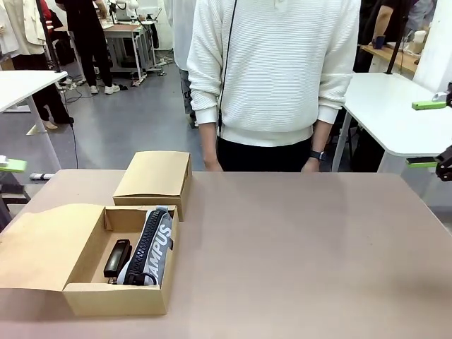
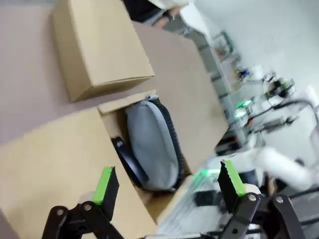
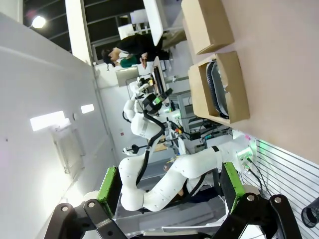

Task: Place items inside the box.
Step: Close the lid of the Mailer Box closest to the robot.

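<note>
- Box (image 1: 120, 300), open and made of brown cardboard, sits at the near left corner of the table (image 1: 296, 254), its lid flap (image 1: 39, 247) folded out flat to the left.
- Inside it the navy "CAMPUS" zip pouch (image 1: 152, 247) lies lengthwise along the right wall, the zip side up, with the black stapler (image 1: 117, 258) just beside it on the left.
- From the left wrist view the pale grey side of the same pouch (image 2: 149, 144) shows in the box, lying against the stapler.
- A second, closed cardboard box (image 1: 155, 176) stands just behind the open one, touching or nearly touching its far wall.
- A person in a white sweater (image 1: 275, 63) stands at the far edge, hands hanging below the table line.
- Left gripper (image 2: 169, 189) hangs above the lid flap and the box's near side, jaws spread wide, holding nothing.
- Right gripper (image 3: 172, 186) is far off at the right edge of the table, well apart from the box, its jaws spread wide and empty; the green pads (image 1: 429, 104) show at the front view's right border.
</note>
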`<action>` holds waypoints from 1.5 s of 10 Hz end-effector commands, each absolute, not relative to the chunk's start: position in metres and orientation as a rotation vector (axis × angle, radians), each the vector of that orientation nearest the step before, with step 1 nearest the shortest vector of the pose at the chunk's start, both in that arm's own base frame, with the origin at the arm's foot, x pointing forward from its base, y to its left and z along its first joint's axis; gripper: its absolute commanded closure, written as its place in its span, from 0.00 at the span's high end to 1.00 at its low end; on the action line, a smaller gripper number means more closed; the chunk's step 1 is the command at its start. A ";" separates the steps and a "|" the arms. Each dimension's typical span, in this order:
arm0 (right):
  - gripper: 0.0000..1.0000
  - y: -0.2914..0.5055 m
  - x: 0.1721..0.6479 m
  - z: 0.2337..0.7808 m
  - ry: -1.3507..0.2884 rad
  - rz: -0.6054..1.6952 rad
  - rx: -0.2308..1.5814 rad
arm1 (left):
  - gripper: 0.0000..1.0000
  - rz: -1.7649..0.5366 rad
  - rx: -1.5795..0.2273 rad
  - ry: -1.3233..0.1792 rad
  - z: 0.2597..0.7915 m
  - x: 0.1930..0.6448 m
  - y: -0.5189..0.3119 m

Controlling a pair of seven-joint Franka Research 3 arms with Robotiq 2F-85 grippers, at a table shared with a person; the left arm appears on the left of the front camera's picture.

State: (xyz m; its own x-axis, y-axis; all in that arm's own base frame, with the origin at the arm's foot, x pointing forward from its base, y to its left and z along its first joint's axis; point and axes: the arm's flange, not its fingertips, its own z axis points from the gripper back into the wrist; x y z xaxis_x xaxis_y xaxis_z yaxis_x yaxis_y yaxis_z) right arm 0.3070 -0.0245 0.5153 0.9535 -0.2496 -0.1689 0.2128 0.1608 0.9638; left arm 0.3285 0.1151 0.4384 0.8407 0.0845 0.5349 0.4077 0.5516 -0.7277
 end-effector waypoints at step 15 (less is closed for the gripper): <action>1.00 -0.027 0.306 0.517 -0.031 -0.324 1.384 | 1.00 -1.125 -0.632 -0.805 0.386 0.319 0.228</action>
